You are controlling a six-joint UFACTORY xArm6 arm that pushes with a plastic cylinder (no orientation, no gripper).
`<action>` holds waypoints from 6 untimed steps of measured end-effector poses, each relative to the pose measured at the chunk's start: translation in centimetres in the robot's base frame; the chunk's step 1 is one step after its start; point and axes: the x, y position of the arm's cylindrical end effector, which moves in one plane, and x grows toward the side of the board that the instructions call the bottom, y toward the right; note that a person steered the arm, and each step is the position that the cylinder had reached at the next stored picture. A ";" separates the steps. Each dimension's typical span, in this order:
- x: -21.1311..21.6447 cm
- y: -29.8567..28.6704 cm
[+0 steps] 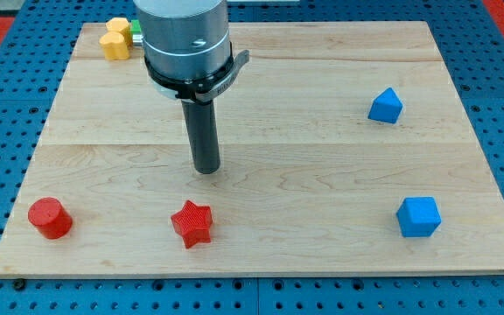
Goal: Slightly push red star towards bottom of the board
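Fingers: none on this rig, so you have no open-or-shut state to log; the arm ends in a dark rod, and my tip (206,170) is the only working end. It sits on the table (322,254) just left of the view's centre, touching no block.

Red star (192,224): directly toward the view's bottom from my tip, a shade to the view's left, with a clear strip of bare wood between them. Near, not touching. The star lies close to the table's bottom edge.

Judgement on placement: you have my tip on the star's top side, which is the correct side for a push toward the bottom. The slight leftward offset of the star means a straight downward stroke would likely meet its upper right point, and that could turn it or shunt it left. Little wood is left below the star, so "slightly" matters; keep the stroke short.

Other blocks, all well apart from the path:
- red cylinder (50,218), bottom left, level with the star.
- blue cube (419,216), bottom right.
- blue wedge-like block (386,106), upper right.
- yellow block (117,38), top left corner, with a green block (136,30) beside it, mostly hidden behind the arm; shapes not clear.
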 end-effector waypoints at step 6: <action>2.7 0.0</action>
